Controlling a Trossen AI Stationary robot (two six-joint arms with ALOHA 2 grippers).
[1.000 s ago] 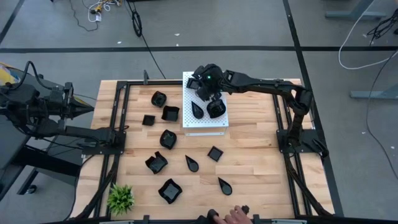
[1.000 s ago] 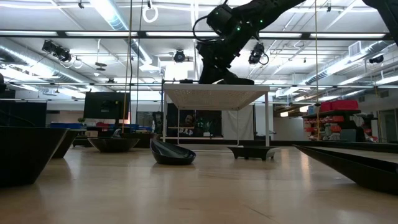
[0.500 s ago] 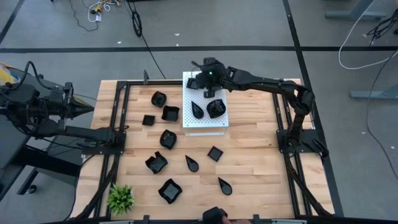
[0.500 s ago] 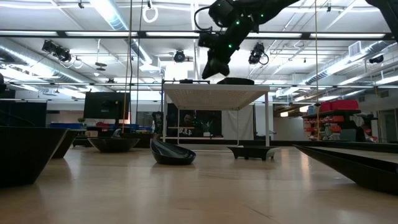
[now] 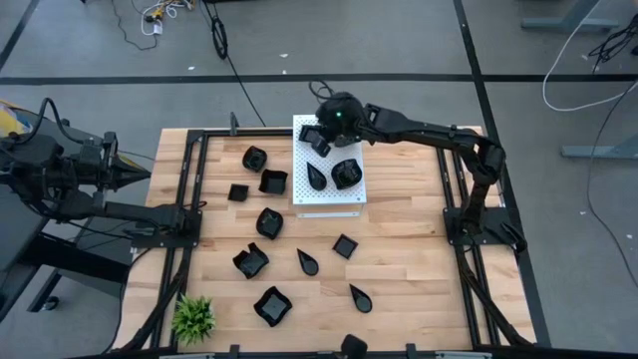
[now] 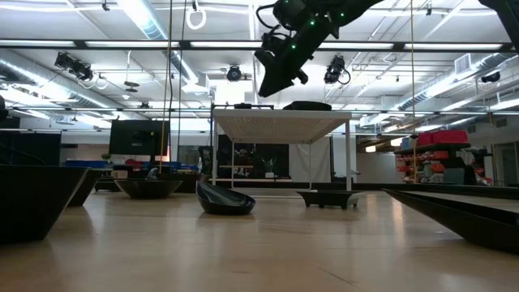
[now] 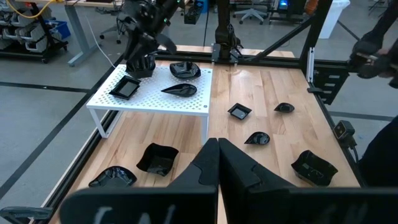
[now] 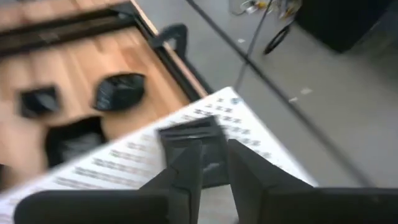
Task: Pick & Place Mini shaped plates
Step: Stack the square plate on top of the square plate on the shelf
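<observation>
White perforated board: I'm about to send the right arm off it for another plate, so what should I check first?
1. Right pincer empty: ok, fingers apart, nothing between them.
2. Right pincer clear of the white perforated board: ok, the low view shows it above the board.
3. Rounded plate, teardrop plate and square plate resting on the board: ok.
4. Left pincer out of the way: ok, shut, beside the table's left edge.
5. Next plate reachable: ok, small square plate lies free on the table.
6. Dark shape at the front edge: cannot tell.
</observation>
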